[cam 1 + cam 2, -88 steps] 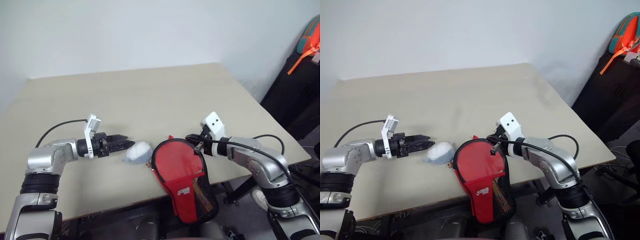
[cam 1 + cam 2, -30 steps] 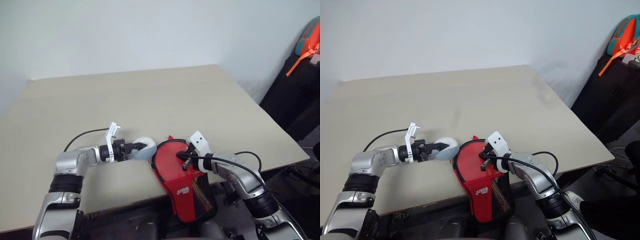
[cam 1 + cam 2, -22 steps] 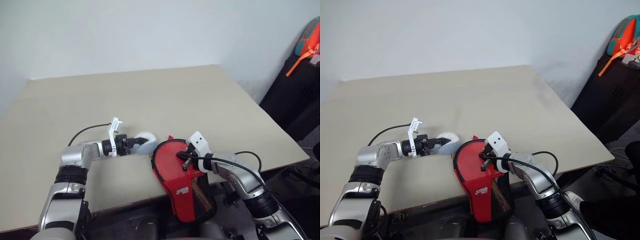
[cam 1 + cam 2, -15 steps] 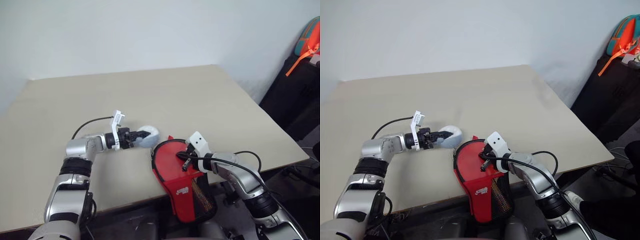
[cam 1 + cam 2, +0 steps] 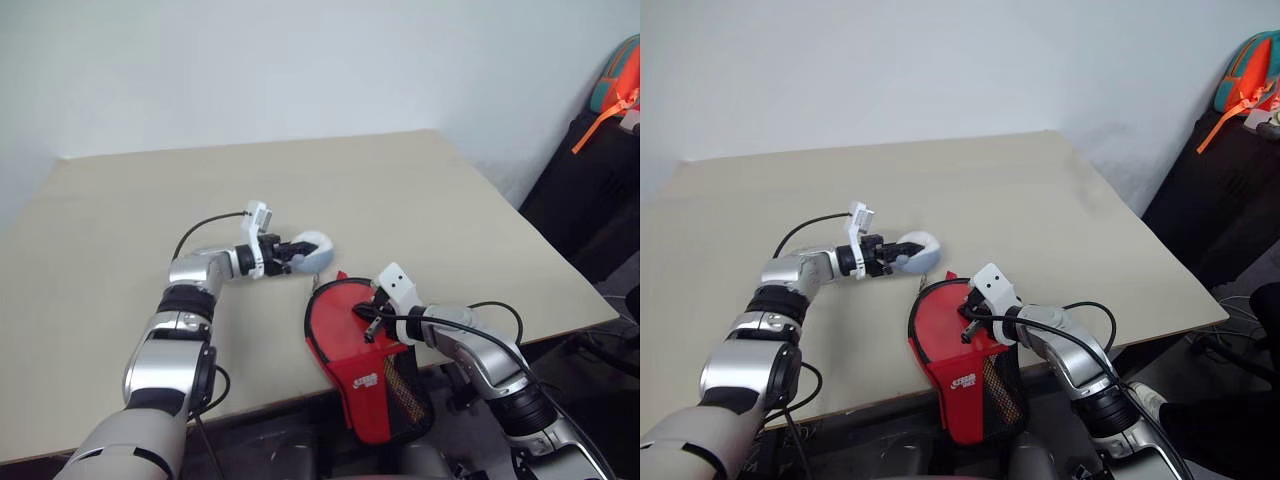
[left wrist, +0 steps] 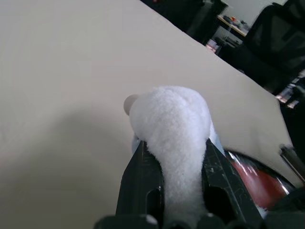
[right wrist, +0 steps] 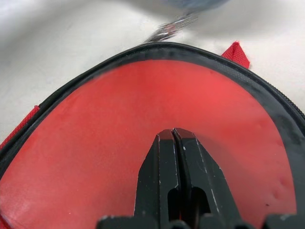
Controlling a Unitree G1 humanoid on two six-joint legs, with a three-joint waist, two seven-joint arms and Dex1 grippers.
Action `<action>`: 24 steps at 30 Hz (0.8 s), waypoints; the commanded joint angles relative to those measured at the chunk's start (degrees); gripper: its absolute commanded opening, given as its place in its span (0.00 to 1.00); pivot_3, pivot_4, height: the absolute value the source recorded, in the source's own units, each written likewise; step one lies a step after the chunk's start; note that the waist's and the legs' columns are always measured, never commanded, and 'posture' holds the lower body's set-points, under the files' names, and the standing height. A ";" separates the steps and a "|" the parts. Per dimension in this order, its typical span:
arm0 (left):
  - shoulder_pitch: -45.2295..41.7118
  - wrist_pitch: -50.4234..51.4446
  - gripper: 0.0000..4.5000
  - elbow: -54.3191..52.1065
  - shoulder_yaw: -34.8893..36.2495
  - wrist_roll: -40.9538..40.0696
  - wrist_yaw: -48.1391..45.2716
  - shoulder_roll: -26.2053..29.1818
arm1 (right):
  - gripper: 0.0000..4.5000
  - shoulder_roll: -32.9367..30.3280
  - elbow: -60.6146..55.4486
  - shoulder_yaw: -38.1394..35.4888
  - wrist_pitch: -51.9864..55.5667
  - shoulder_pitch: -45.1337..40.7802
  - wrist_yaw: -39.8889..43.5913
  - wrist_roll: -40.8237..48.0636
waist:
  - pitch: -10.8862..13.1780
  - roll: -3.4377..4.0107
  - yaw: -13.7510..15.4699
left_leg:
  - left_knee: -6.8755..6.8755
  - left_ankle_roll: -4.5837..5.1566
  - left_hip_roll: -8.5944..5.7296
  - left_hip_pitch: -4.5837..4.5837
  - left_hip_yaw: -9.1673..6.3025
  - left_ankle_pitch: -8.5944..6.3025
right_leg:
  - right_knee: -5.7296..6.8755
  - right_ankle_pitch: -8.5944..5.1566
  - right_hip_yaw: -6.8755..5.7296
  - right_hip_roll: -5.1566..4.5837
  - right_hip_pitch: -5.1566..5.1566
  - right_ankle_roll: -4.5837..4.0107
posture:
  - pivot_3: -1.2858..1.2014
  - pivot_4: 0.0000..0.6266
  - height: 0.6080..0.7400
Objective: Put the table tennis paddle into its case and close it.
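Observation:
The red case (image 5: 352, 352) with black edging lies at the table's near edge, and its mesh-pocket end hangs over that edge. My right gripper (image 5: 365, 312) is shut, with its tips pressed on the case's round red face (image 7: 109, 124). Just beyond the case's far rim my left gripper (image 5: 296, 254) is shut on a white fluffy thing (image 5: 316, 250), held a little above the table. In the left wrist view that thing (image 6: 174, 124) bulges out between the black fingers (image 6: 140, 179). The table tennis paddle is hidden.
The beige table (image 5: 300, 180) stretches wide behind and to the left of the case. To the right, past the table's edge, stand dark furniture and an orange and teal bag (image 5: 615, 85). A blurred metal piece (image 7: 167, 29) lies just beyond the case's rim.
My left gripper has carried the white fluffy thing away from me, to the right and slightly up, from beside the case's left rim to just past its far rim. The right arm has moved down and a little sideways.

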 commanded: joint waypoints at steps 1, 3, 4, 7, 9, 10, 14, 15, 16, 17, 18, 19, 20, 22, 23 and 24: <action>-5.46 -6.32 0.07 3.18 2.13 1.19 3.29 -1.80 | 0.00 -0.31 1.13 1.59 1.11 0.68 0.67 -0.59 | 0.00 0.00 -0.09 | 0.00 0.01 0.00 0.00 0.01 0.00 | 0.00 0.00 0.01 0.00 0.00 0.00 | 0.52 0.00 0.81; -7.21 -8.75 0.07 5.35 2.48 2.07 4.91 -3.31 | 0.00 -0.31 1.02 1.61 1.15 0.73 0.66 -0.58 | 0.00 0.00 -0.09 | 0.00 0.03 0.00 -0.01 0.00 0.00 | 0.02 0.01 0.00 0.02 0.01 0.02 | 0.52 0.00 0.81; -8.23 -9.75 0.07 6.29 2.72 2.30 5.66 -4.48 | 0.00 -0.30 0.92 1.65 1.20 0.81 0.60 -0.60 | 0.00 0.00 -0.08 | 0.00 0.05 0.01 -0.01 0.01 0.01 | 0.03 0.04 0.01 0.02 0.01 0.07 | 0.52 0.00 0.81; -10.16 -10.90 0.07 7.21 2.22 3.13 4.00 -8.02 | 0.00 -0.42 0.56 1.69 1.37 1.14 0.52 -0.61 | 0.01 -0.01 0.11 | 0.07 0.15 0.00 -0.04 -0.02 0.02 | 0.03 0.07 -0.03 0.01 0.03 0.12 | 0.52 0.00 0.81; -10.02 -10.62 0.07 6.28 0.48 4.32 -0.39 -9.39 | 0.00 -0.52 0.29 1.70 1.48 1.38 0.49 -0.60 | 0.01 -0.01 0.10 | 0.14 0.20 -0.02 -0.06 -0.05 0.00 | 0.03 0.07 -0.06 -0.01 0.03 0.12 | 0.52 0.00 0.81; -9.47 -9.62 0.07 5.09 -0.94 4.92 -4.26 -9.83 | 0.00 -0.56 0.17 1.68 1.53 1.49 0.47 -0.58 | 0.00 -0.01 0.06 | 0.17 0.25 -0.02 -0.07 -0.04 -0.03 | 0.03 0.07 -0.06 -0.02 0.03 0.12 | 0.52 0.00 0.81; -5.17 -7.71 0.07 -1.68 -7.70 8.09 -17.20 -9.82 | 0.00 -0.78 -0.29 1.58 1.78 1.85 0.45 -0.57 | 0.00 0.01 -0.06 | 0.23 0.33 0.00 -0.08 0.00 -0.10 | 0.04 0.07 -0.05 -0.02 0.02 0.13 | 0.52 0.00 0.81; -4.00 -8.09 0.07 -3.08 -9.13 9.02 -18.85 -9.46 | 0.00 -0.82 -0.34 1.55 1.82 1.88 0.46 -0.58 | -0.01 0.03 -0.10 | 0.23 0.33 0.01 -0.08 0.01 -0.10 | 0.04 0.06 -0.05 -0.02 0.01 0.13 | 0.52 0.00 0.81; -2.98 -8.67 0.07 -3.89 -10.25 9.96 -19.67 -9.01 | 0.00 -0.85 -0.30 1.52 1.83 1.84 0.48 -0.60 | -0.01 0.03 -0.08 | 0.23 0.33 0.01 -0.07 0.00 -0.10 | 0.04 0.06 -0.04 -0.02 0.00 0.11 | 0.52 0.00 0.81; -2.27 -8.75 0.07 -4.35 -11.07 10.66 -20.29 -8.58 | 0.00 -0.84 -0.29 1.49 1.85 1.82 0.49 -0.60 | -0.01 0.03 -0.09 | 0.23 0.33 0.02 -0.07 0.00 -0.10 | 0.04 0.04 -0.05 -0.03 -0.01 0.09 | 0.52 0.00 0.81; -1.72 -8.51 0.07 -4.60 -11.59 11.15 -20.91 -8.15 | 0.00 -0.83 -0.25 1.50 1.85 1.76 0.48 -0.63 | -0.01 0.03 -0.07 | 0.25 0.34 0.02 -0.07 -0.01 -0.10 | 0.04 0.03 -0.05 -0.03 -0.04 0.06 | 0.52 0.00 0.81; -1.29 -8.34 0.14 -4.86 -11.90 11.40 -21.28 -7.84 | 0.00 -0.84 -0.27 1.51 1.86 1.75 0.49 -0.64 | -0.01 0.03 -0.08 | 0.27 0.35 0.03 -0.07 -0.03 -0.11 | 0.04 0.02 -0.05 -0.03 -0.04 0.05 | 0.52 0.00 0.81; -1.00 -8.28 0.22 -5.12 -12.02 11.56 -21.40 -7.64 | 0.00 -0.85 -0.29 1.51 1.85 1.74 0.50 -0.64 | -0.01 0.03 -0.08 | 0.30 0.38 0.04 -0.07 -0.03 -0.13 | 0.04 0.01 -0.05 -0.02 -0.04 0.04 | 0.52 0.00 0.81; -0.49 -7.41 0.36 -6.03 -12.18 11.44 -22.18 -7.29 | 0.00 -0.87 -0.27 1.54 1.84 1.71 0.53 -0.66 | -0.01 0.03 -0.06 | 0.33 0.40 0.04 -0.07 -0.05 -0.15 | 0.04 -0.01 -0.05 -0.03 -0.03 0.01 | 0.52 0.00 0.81; -0.27 -7.08 0.43 -6.51 -12.24 11.35 -22.49 -7.17 | 0.00 -0.91 -0.27 1.54 1.83 1.71 0.55 -0.66 | -0.01 0.03 -0.05 | 0.35 0.43 0.04 -0.07 -0.07 -0.16 | 0.04 -0.01 -0.06 -0.04 -0.03 0.02 | 0.52 0.00 0.81; -0.02 -7.04 0.51 -7.03 -12.21 11.37 -22.24 -6.96 | 0.00 -0.96 -0.27 1.59 1.82 1.69 0.61 -0.67 | -0.01 0.03 -0.06 | 0.36 0.45 0.04 -0.07 -0.07 -0.17 | 0.04 -0.01 -0.07 -0.05 -0.02 0.02 | 0.52 0.00 0.81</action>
